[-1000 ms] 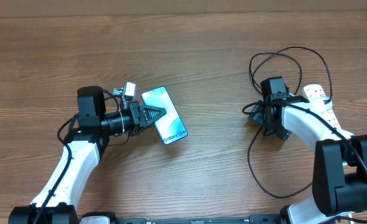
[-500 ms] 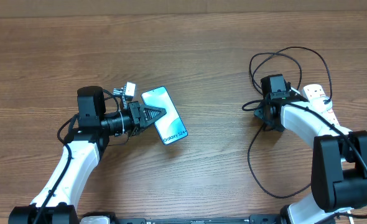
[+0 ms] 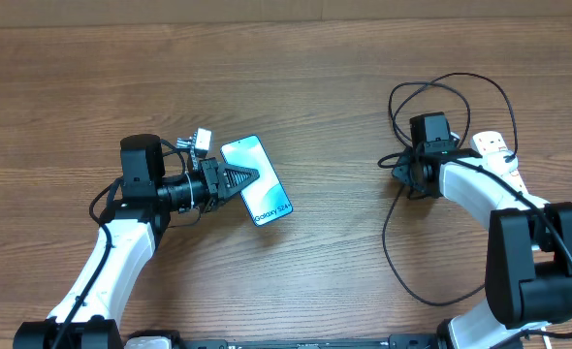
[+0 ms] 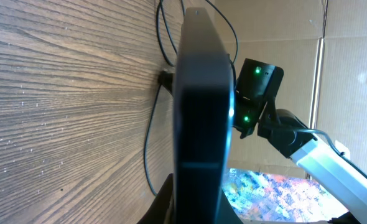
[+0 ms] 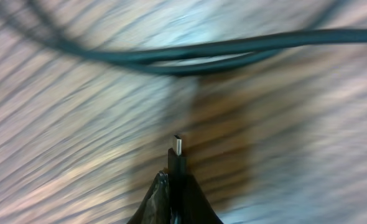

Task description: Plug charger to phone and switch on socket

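Note:
The phone (image 3: 256,181), light blue screen with "Galaxy S24+" at its near end, is held at its left edge by my left gripper (image 3: 239,180), shut on it. In the left wrist view the phone (image 4: 201,112) runs edge-on up from between the jaws. My right gripper (image 3: 400,173) is shut on the charger's connector (image 5: 178,158), whose small metal tip pokes out past the fingertips. The charger's thin black cable (image 3: 391,242) loops over the table around the right arm. The white socket (image 3: 500,160) lies at the far right, partly hidden by that arm.
Wooden tabletop (image 3: 315,97) all round. A loop of black cable (image 3: 451,87) lies behind the right gripper. In the left wrist view the right arm's wrist (image 4: 255,96) with green lights faces the phone, cardboard behind it.
The right gripper has shut on the charger's connector and shifted slightly up the table. The cable loop below it has moved a little. The left arm and phone are still.

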Available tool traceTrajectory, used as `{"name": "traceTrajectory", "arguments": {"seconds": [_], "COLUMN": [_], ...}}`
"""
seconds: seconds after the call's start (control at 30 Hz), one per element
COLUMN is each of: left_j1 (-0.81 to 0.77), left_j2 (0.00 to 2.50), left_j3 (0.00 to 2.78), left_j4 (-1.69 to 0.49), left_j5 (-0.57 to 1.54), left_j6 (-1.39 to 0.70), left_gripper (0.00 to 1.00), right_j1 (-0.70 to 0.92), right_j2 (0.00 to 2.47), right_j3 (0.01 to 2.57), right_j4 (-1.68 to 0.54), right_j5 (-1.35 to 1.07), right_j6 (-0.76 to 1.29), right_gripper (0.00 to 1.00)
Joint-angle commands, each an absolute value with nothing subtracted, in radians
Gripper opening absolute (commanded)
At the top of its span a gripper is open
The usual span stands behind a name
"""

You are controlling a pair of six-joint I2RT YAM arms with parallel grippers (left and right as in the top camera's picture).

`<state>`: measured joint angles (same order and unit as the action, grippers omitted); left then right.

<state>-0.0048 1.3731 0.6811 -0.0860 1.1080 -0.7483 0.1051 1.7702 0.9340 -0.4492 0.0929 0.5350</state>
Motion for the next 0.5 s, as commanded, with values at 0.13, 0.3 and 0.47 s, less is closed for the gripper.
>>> {"name": "traceTrajectory", "arguments": {"seconds": [0.13, 0.3, 0.47], "left_j1": [0.000, 0.001, 0.001], "left_j2": [1.370, 1.370, 1.370], "left_j3": [0.693, 0.693, 0.693], "left_j4": [-0.075, 0.070, 0.324], "left_j5": [1.154, 1.227, 1.373], "left_j6": [-0.739, -0.710, -0.721], "left_gripper": [0.04, 0.04, 0.04], "right_j1": [0.109, 0.109, 0.111], "right_j2": [1.760, 1.656, 1.596], "right_j3": [1.048, 1.116, 1.116], "right_j4": [-0.550, -0.741, -0.965], "right_j5": [-0.477, -0.914, -1.112], "right_j6": [0.220, -0.088, -0.383], "right_gripper": [0.04, 0.04, 0.04]}}
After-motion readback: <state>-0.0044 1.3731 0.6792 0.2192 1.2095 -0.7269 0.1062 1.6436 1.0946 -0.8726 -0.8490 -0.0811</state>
